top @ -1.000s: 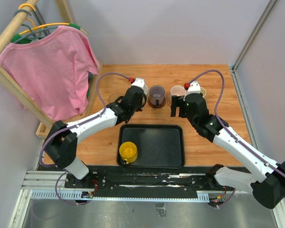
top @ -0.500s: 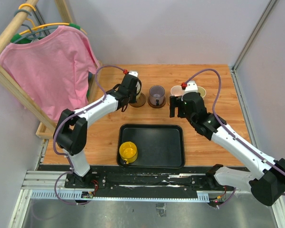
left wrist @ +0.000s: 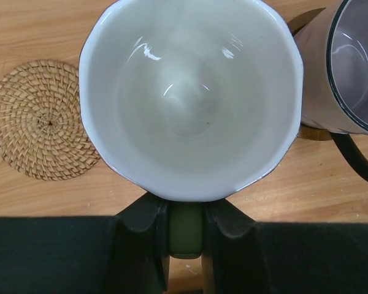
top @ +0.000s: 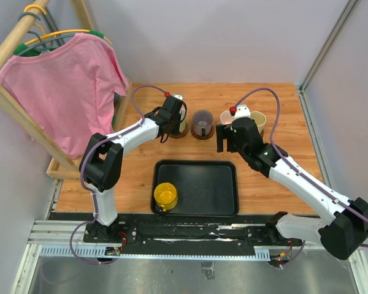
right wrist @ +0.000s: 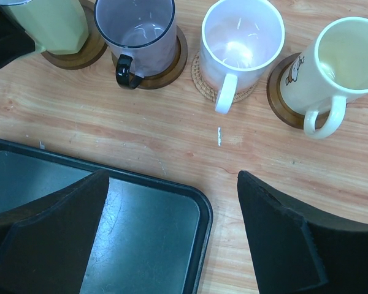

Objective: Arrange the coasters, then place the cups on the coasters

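Observation:
My left gripper (left wrist: 185,229) is shut on the handle of a cream-white cup (left wrist: 190,92), which stands over a dark wood coaster (right wrist: 80,52) at the left end of the row. A woven coaster (left wrist: 40,119) lies bare to its left. In the right wrist view a purple cup (right wrist: 138,27), a pale pink cup (right wrist: 242,37) and a pale yellow-cream cup (right wrist: 346,61) each stand on a coaster. The bright yellow cup (top: 165,195) sits in the black tray (top: 205,190). My right gripper (right wrist: 172,180) hangs open over the tray's far right corner, holding nothing.
A wooden rack with a pink shirt (top: 67,92) stands at the left edge of the table. Grey walls close the back and right sides. A metal rail (top: 190,236) with the arm bases runs along the front.
The left arm has come down with the cream-white cup still in its grip. The right gripper has drifted slightly left and stays open.

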`<state>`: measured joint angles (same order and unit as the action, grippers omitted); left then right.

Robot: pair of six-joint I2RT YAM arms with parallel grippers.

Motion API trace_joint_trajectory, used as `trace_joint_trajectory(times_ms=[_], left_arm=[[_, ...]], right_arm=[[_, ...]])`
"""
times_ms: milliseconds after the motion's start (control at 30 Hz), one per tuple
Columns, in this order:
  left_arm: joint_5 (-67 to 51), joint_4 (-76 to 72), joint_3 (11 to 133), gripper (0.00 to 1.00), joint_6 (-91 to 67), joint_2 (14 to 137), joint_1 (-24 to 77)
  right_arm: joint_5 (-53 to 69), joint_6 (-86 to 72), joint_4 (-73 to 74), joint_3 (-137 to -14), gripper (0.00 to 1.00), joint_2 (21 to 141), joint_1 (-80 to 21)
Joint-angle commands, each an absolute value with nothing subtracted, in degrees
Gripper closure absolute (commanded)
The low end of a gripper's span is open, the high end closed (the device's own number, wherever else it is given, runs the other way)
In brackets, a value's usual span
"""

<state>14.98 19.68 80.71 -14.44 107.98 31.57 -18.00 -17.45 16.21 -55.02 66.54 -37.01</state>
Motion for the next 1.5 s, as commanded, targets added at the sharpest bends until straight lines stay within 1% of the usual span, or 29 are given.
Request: trace_joint_trajectory(times_ms=[0,1300,1367,1400,1467], left_arm=[[14.88,15.24,82.82,0.99,-15.44,107.31,31.08],[15.7,8.7,76.48,0.99,-18.86,107.96,29.97],[15.47,8.77,76.43,0.96,-18.9,107.94,29.97],[15.33,8.83,76.38,0.92,-18.87,107.89,29.97],[15.29,9.19,76.42,0.82,-18.88,107.64,29.97]], right_arm=[[-17.47,-16.18,17.0,-57.21,0.13,67.44,-37.16],[-15.44,-17.5,16.95,-55.91,0.13,68.05,-37.16],[-15.23,-17.68,16.92,-55.77,0.13,67.96,-37.12],[-15.13,-17.73,16.9,-55.74,0.13,67.88,-37.17],[-14.97,-17.9,16.95,-55.72,0.13,67.62,-37.13]])
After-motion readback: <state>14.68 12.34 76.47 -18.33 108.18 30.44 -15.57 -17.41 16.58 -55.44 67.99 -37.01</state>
